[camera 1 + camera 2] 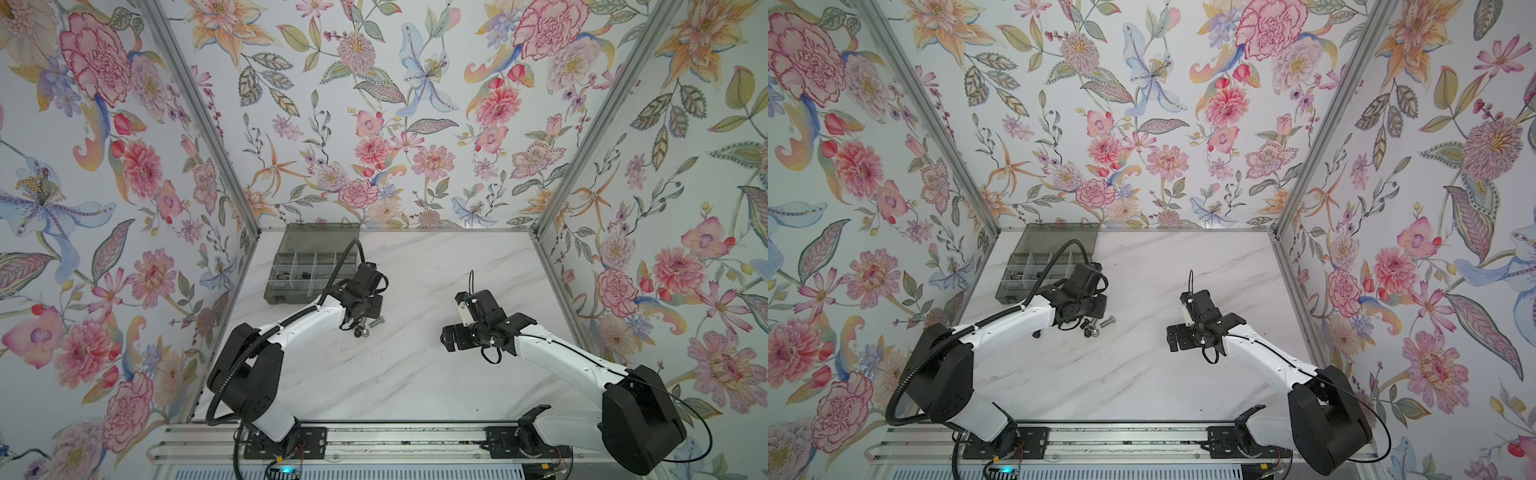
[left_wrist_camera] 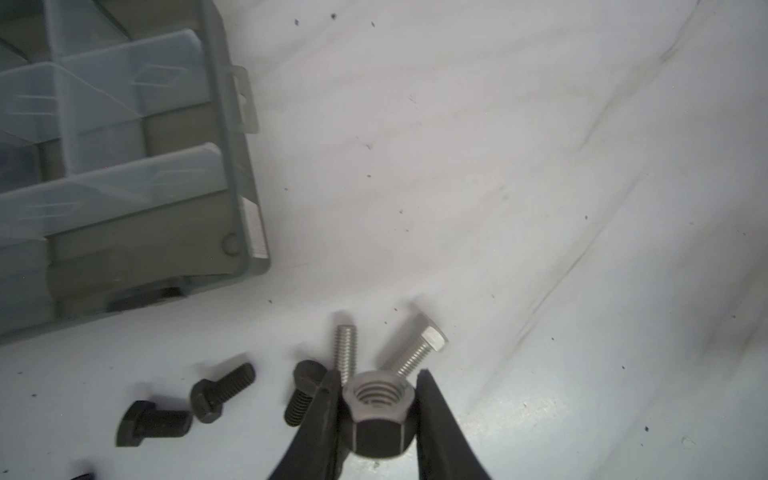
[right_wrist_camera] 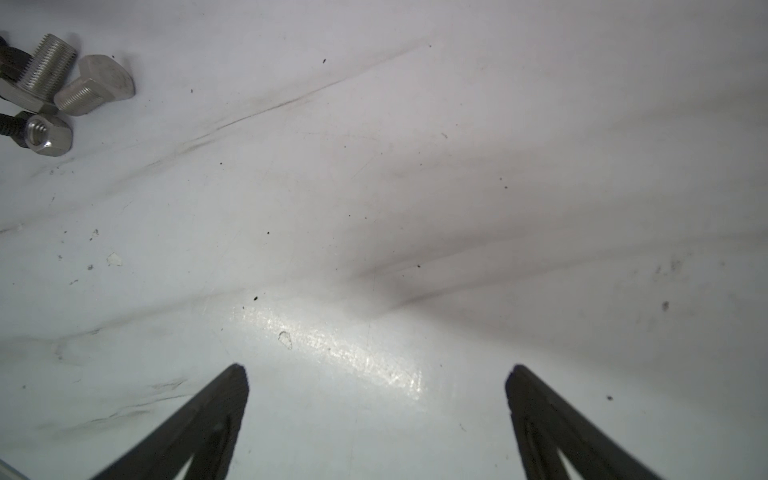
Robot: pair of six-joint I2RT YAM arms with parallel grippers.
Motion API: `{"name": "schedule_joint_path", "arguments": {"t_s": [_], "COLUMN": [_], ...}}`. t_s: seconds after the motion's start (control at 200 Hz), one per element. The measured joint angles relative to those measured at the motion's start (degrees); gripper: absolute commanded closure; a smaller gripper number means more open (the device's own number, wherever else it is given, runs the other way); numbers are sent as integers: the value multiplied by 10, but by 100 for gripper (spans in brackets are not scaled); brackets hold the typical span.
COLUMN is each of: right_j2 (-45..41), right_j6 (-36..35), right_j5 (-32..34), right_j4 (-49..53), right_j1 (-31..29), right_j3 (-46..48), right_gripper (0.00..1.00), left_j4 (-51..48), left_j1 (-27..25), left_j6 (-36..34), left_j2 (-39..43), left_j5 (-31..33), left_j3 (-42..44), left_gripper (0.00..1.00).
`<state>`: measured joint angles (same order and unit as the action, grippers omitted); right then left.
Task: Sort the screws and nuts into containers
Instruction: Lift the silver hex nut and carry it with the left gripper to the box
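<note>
Mid-sort on the white marbled bench (image 1: 415,374): the left gripper (image 2: 379,380) has its jaws pinching a silver hex nut (image 2: 378,432) by two opposite flats, threaded bore towards the wrist camera, just beside the loose pile. The nut is clear of the bench. Around it lie short black screws (image 2: 222,395) and two longer silver hex-head screws (image 2: 415,349) — all unsorted. The smoky-grey translucent plastic organiser box (image 2: 243,174) stands near, lid open, a few pieces already in its cells (image 1: 316,266). The right gripper (image 3: 376,374) hangs over bare bench, well apart from the pile, jaws spread wide and empty. The step in hand looks to be the nut's carry to the box. The rest of the carry goes over the box wall to a nut cell — grip firm, since a nut held by its flats could twist out.
</note>
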<state>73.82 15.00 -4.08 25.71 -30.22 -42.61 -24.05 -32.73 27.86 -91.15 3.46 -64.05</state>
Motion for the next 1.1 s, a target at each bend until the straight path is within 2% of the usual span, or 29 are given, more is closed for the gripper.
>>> {"name": "schedule_joint_path", "arguments": {"t_s": [0.275, 0.46, 0.761, 1.031, 1.101], "right_j2": [0, 0, -3, -3, -3], "right_j6": [0, 0, 0, 0, 0], "right_j5": [0, 0, 0, 0, 0], "right_j4": [0, 0, 0, 0, 0], "right_j1": [0, 0, 0, 0, 0], "right_j3": [0, 0, 0, 0, 0], "right_gripper": [1, 1, 1, 1, 1], "left_j4": [12, 49, 100, 118, 119], "left_j1": [157, 235, 259, 268, 271], "left_j6": [-50, -67, -71, -70, -69], "left_j2": [0, -52, -162, -211, -218], "left_j5": [-5, -22, -41, -52, -56], "left_j3": [-25, -60, -113, -143, -150], "left_gripper": [100, 100, 100, 100, 83]}}
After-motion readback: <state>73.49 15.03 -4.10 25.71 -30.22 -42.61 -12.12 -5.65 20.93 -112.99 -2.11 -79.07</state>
